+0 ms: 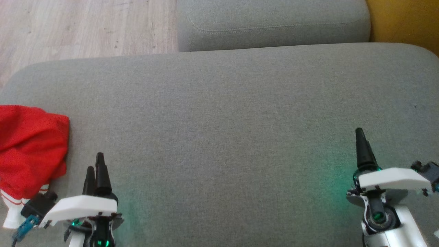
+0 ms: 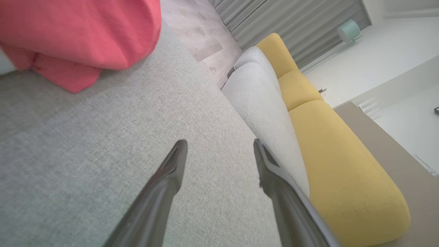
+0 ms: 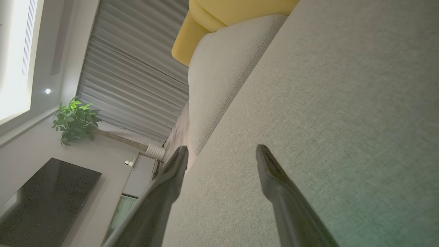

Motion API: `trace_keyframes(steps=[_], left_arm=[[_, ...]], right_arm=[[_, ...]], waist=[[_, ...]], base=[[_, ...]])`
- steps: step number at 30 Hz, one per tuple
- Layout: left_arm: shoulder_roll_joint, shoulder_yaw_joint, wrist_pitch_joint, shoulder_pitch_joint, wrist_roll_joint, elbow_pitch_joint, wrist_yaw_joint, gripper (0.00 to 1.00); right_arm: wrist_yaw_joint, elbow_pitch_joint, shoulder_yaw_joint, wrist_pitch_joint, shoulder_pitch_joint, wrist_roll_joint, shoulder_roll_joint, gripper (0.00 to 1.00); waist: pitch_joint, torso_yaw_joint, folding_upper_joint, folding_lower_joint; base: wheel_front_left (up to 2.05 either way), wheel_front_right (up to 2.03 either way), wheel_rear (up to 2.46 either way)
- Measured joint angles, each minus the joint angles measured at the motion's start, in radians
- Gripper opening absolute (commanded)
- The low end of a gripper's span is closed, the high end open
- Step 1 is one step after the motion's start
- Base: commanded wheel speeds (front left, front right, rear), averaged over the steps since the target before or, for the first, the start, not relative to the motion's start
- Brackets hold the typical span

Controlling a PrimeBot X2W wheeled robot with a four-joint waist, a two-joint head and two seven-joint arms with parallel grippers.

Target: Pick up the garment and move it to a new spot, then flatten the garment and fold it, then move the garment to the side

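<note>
A red garment (image 1: 31, 144) with white, red-striped trim lies bunched at the left edge of a wide grey cushion (image 1: 219, 103), partly cut off by the edge of the head view. The left gripper (image 1: 95, 162) hovers at the near left, just right of the garment, its two dark fingers spread apart with nothing between them and clear of the cloth. The right gripper (image 3: 221, 149) is well apart at the near right, over bare cushion, its fingers likewise spread and empty. A smaller grey cushion (image 1: 274, 24) sits at the far side, with a wooden floor (image 1: 68, 27) to its left and a yellow cushion (image 1: 404, 20) to its right.
</note>
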Motion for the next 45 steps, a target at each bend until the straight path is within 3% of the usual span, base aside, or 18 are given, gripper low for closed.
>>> trace_keyframes(steps=[10, 21, 45], left_arm=[[0.017, -0.029, -0.022, -0.041, 0.118, 0.035, 0.002, 1.0], [0.018, -0.038, -0.059, -0.045, 0.255, 0.063, 0.042, 1.0], [0.021, -0.104, -0.128, -0.034, 0.562, 0.074, 0.087, 1.0]], right_arm=[[0.0, 0.047, 0.044, -0.025, -0.062, -0.121, -0.002, 1.0], [0.0, 0.091, 0.067, -0.061, -0.071, -0.273, -0.003, 1.0], [0.0, 0.118, 0.079, -0.127, -0.066, -0.609, 0.005, 1.0]], waist=[[0.006, -0.002, 0.0, 0.0], [0.015, -0.004, 0.0, 0.0], [0.018, -0.024, 0.0, -0.0001]], base=[[0.0, 0.0, 0.0], [0.0, 0.0, 0.0], [0.0, 0.0, 0.0]])
